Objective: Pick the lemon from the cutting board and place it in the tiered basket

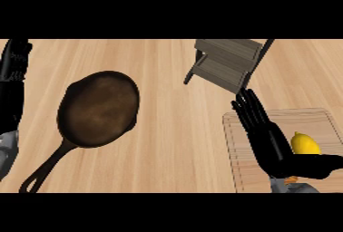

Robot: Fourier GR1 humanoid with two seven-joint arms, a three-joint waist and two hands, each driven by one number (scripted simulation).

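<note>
A yellow lemon (306, 144) lies on the pale wooden cutting board (248, 176) at the lower right of the head view. My right hand (276, 149) is over the board's left part, fingers straight and pointing up-left, thumb stretched out just below the lemon. The lemon sits in the gap between thumb and fingers, beside the palm; no finger curls round it. The tiered basket (226, 63), grey slatted shelves on a dark frame, stands at the top, just beyond the fingertips. My left hand (15, 68) rests open along the left edge.
A dark cast-iron skillet (99, 108) lies left of centre, its handle (46, 167) running down-left toward the lower edge. Bare wooden counter (181, 136) lies between the skillet and the cutting board.
</note>
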